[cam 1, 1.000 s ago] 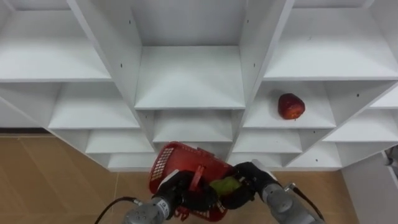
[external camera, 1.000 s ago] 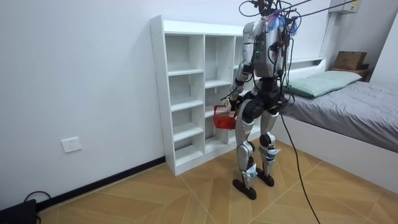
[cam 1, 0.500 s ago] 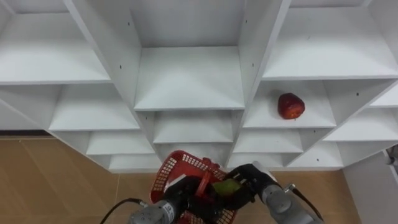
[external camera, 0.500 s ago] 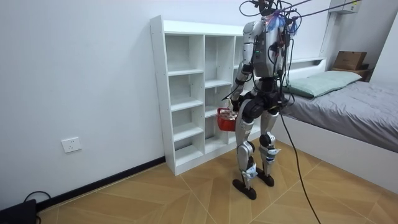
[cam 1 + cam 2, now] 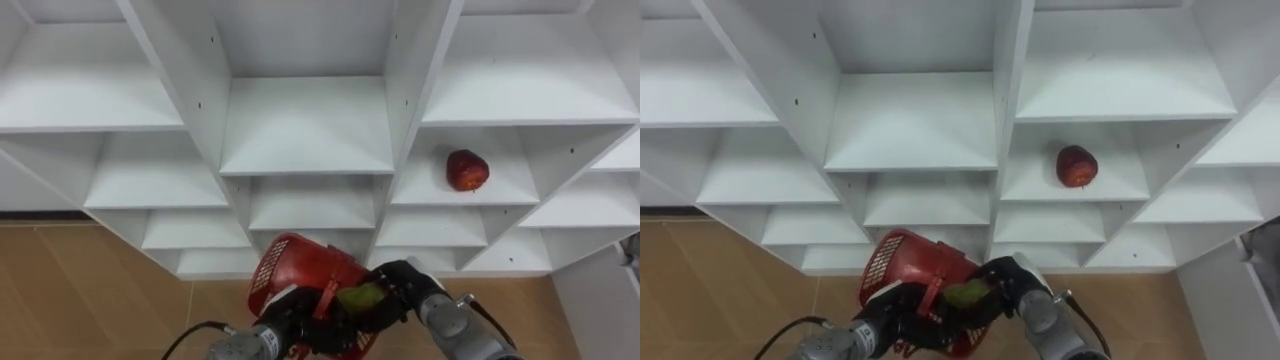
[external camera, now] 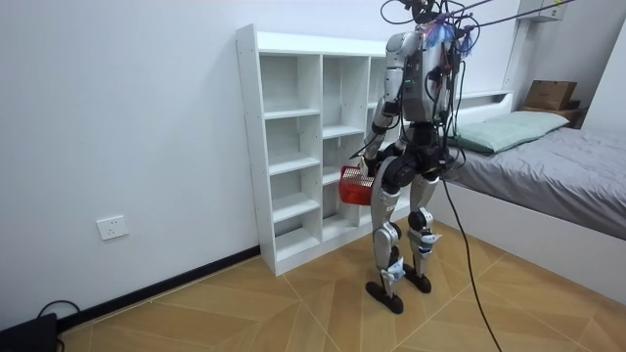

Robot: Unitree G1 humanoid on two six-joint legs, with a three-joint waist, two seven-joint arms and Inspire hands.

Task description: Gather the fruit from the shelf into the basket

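A red mesh basket (image 5: 296,272) hangs low in front of the white closet (image 5: 305,125), tipped toward the shelves. My left hand (image 5: 283,322) is curled round its red handle. My right hand (image 5: 405,290) comes in from the lower right, shut on a green fruit (image 5: 362,297) held at the basket's opening. A red apple (image 5: 467,170) lies on a shelf in the right column, above and to the right of both hands. The right eye view shows the same basket (image 5: 912,265), green fruit (image 5: 964,293) and apple (image 5: 1076,166). In the room view I stand upright facing the closet with the basket (image 6: 354,186) at hip height.
The closet's other shelves (image 5: 160,180) hold nothing that I can see. Wooden floor (image 5: 80,290) lies below to the left. A bed (image 6: 548,161) stands at the room view's right, just behind me, and a white panel (image 5: 600,300) edges the lower right.
The basket dipped a little and came back up, tilting slightly. The right hand stays at its opening with the green fruit. The apple has not moved.
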